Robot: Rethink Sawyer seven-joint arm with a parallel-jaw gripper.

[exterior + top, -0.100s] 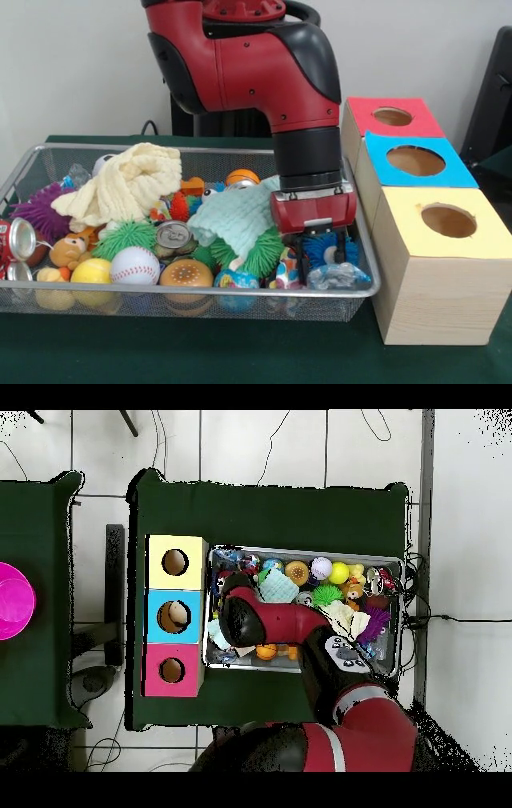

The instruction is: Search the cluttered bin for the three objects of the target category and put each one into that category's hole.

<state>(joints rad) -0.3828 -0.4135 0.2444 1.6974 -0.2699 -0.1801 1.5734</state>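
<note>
Three wooden boxes stand right of the wire bin [24,164]: red-topped box [392,118] far, blue-topped box [416,162] middle, yellow-topped box [446,222] near, each with one hole. The claw [324,242] is lowered into the bin's near-right corner, above a blue spiky ball [324,248] and a crumpled clear wrapper [340,276]; its fingers are apart. The target category is not evident. Risk: the mint cloth [232,216] beside the claw may snag and lift with any grasp.
</note>
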